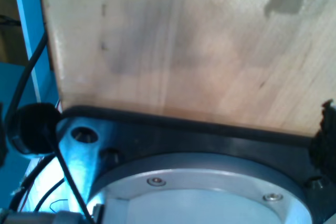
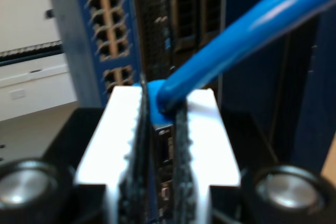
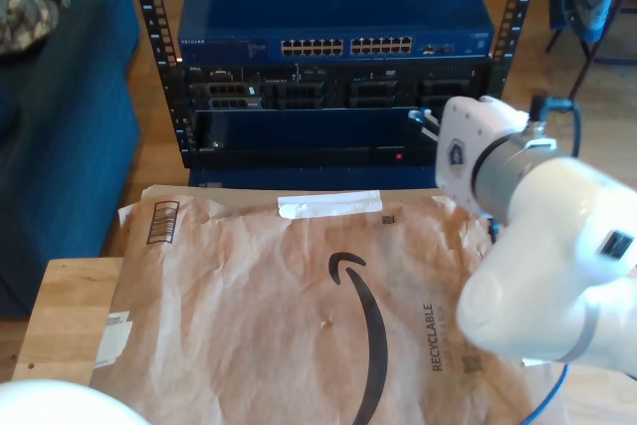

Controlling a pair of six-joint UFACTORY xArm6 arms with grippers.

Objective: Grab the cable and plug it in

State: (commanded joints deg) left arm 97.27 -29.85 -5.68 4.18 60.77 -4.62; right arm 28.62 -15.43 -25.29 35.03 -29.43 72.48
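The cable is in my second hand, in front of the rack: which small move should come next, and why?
Probably ease my second hand forward toward the blue switch's ports. Its pads already clamp the cable at its plug end, and the ports are still some way ahead.

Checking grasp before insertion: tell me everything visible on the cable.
The cable is a thin, bright blue, smooth-jacketed cord. In the second wrist view, one end with its blue boot sits pinched between the white serrated fingers of my second gripper, and the cord runs up and away from them. The plug tip sticks out past the fingertips. It points toward the blue switch and touches no port. In the exterior view a stretch of cable shows below the arm.
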